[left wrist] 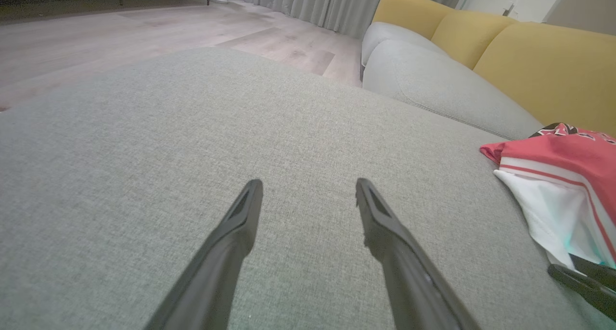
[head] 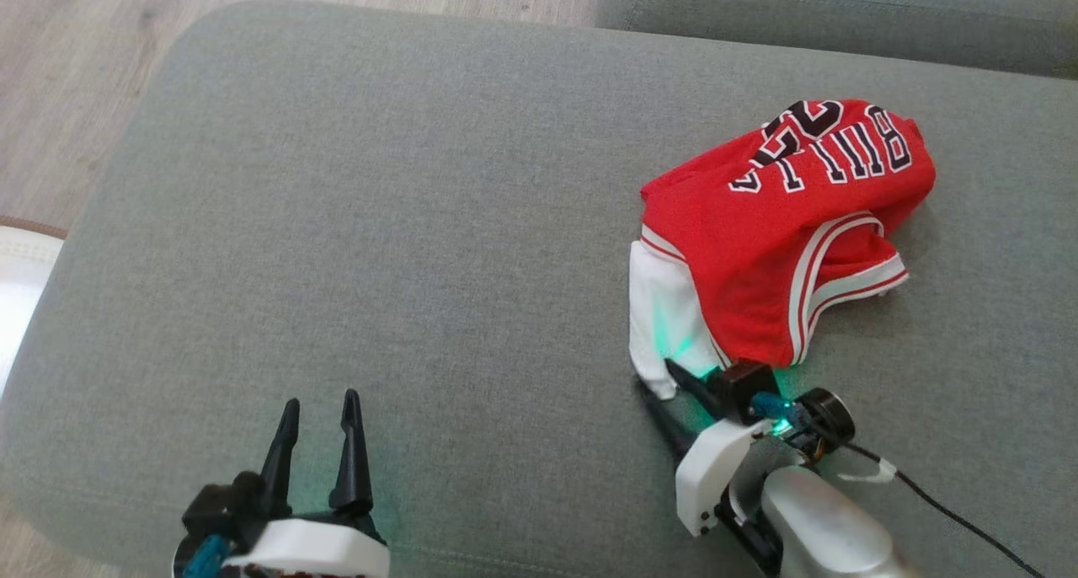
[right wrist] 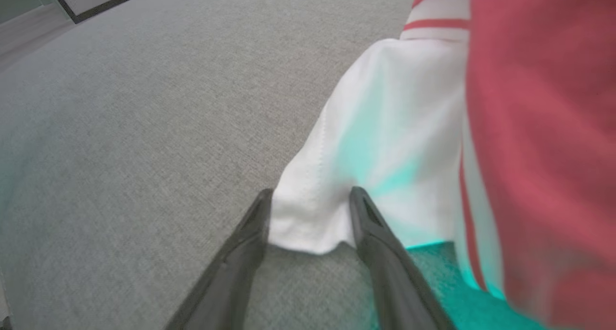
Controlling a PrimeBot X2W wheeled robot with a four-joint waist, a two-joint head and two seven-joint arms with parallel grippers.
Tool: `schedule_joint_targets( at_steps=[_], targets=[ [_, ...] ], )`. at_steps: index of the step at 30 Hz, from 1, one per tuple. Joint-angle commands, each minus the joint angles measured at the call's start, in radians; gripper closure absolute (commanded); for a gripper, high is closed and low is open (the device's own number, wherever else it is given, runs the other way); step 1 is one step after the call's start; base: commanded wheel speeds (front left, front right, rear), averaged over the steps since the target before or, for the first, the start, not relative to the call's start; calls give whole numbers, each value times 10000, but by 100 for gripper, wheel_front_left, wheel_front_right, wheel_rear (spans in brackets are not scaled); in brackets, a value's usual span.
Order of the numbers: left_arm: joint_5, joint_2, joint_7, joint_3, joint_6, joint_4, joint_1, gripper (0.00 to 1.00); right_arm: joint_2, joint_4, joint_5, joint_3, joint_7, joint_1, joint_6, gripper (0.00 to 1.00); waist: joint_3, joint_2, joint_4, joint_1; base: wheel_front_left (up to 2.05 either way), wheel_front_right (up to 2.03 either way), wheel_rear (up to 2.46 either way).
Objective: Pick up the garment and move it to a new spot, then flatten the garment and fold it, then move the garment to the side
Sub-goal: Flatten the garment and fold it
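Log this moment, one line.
jersey: crumpled, on cushion | left gripper: open, empty | right gripper: open, straddling jersey's white corner

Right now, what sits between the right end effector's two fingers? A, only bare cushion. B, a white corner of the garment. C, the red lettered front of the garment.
B: the right end effector straddles a white corner of the garment, one finger on each side.
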State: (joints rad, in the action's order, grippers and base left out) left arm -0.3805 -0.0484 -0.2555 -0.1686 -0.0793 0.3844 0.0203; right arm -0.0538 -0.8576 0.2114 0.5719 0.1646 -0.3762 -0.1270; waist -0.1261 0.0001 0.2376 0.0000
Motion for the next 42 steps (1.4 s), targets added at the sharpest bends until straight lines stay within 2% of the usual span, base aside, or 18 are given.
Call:
schedule_joint_targets(
  at_steps=[1,7,12,16,20,26,27,31,37,42],
  targets=[
    [-42,-19,-62,338,35,-220,313,0,36,-145,184,215,-89,25,-37,100,77,-1,-63,0,0,0,0],
    [-91,-19,-62,370,54,-159,213,0,36,136,558,-34,724,-232,-37,100,367,-1,-343,0,0,0,0],
    [-125,-18,-62,234,77,-149,212,0,36,1729,797,-392,959,-1222,-37,100,638,-1,-441,0,0,0,0],
    [-132,-18,-63,112,81,-102,213,0,31,3168,356,-928,967,-2391,-37,100,842,-1,-280,0,0,0,0],
    [-255,-18,-63,-168,65,-16,200,0,-151,3610,-29,-1160,969,-3809,-37,100,1021,-1,226,0,0,0,0],
    [-569,-18,-63,-915,34,80,328,0,-976,3352,-612,-714,970,-6295,-37,100,1071,-1,1610,0,0,0,0],
    [-569,-18,-63,-915,34,80,328,0,-976,3352,-612,-714,970,-6295,-37,100,1071,-1,1610,0,0,0,0],
    [-718,-18,-63,-1381,50,203,324,0,-1524,2815,-955,-430,970,-7883,-37,100,1104,-1,2603,0,0,0,0],
    [-1021,-18,-63,-1210,318,-217,76,0,-1961,2590,-1356,-142,971,-9615,-37,100,667,-1,2876,0,0,0,0],
    [-869,-18,-63,-1204,217,-116,-37,0,-3149,2199,-1342,9,971,-9077,-37,100,630,-1,2848,0,0,0,0]
  ],
)
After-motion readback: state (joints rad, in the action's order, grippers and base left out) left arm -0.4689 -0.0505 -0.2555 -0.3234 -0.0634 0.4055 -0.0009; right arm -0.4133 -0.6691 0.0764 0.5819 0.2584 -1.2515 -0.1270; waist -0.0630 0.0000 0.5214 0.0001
